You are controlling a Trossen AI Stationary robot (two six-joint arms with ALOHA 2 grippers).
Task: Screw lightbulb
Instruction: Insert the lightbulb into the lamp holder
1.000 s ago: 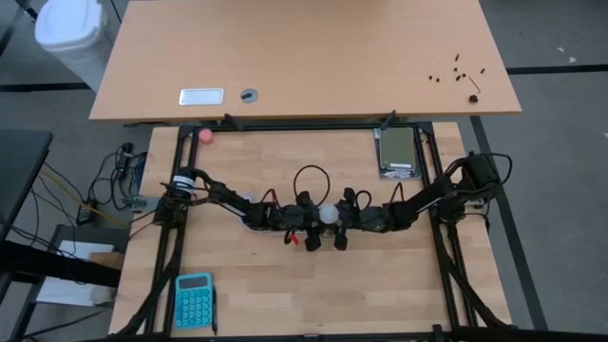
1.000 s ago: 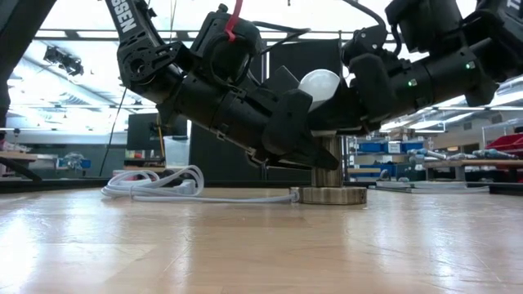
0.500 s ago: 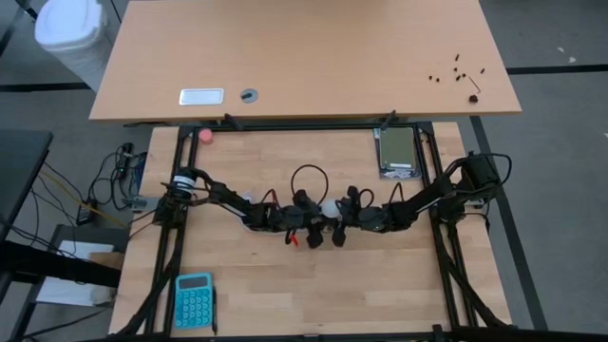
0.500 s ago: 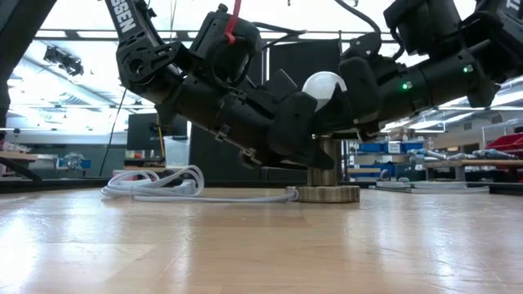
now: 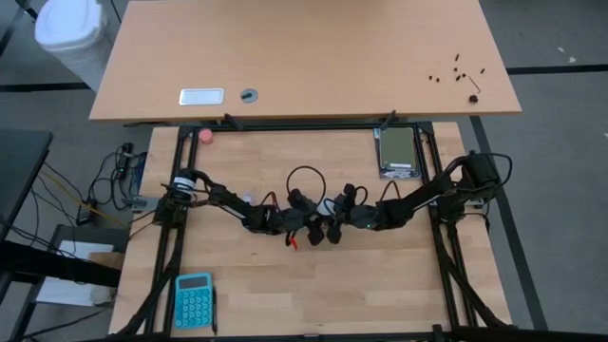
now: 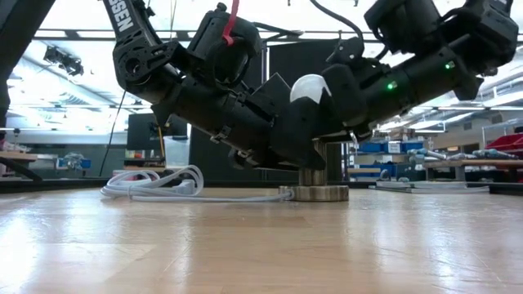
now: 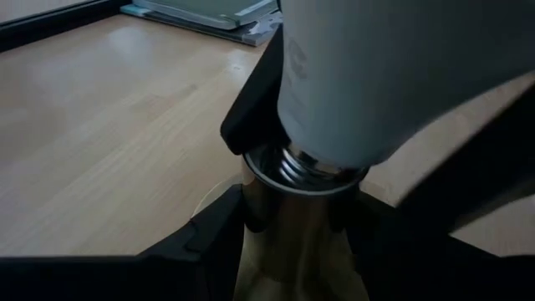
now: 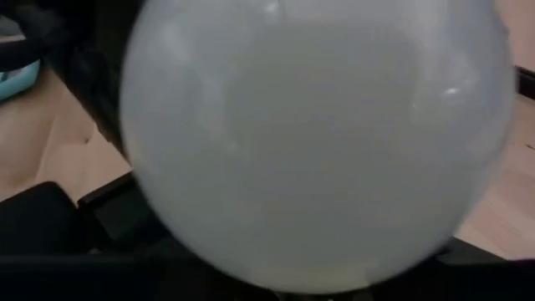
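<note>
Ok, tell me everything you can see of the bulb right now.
The bulb is white and frosted, a rounded globe narrowing to a silvery threaded base. It stands roughly upright, its threads partly down in the metal socket but some still showing above the rim. The socket's round foot rests on the wooden table. Both hands crowd it: the left hand grips the socket, the right hand is at the globe.

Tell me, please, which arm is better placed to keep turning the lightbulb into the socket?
Right, probably. The right gripper sits around the lightbulb's globe, while the left gripper is lower, clamped on the metal socket to steady it.
</note>
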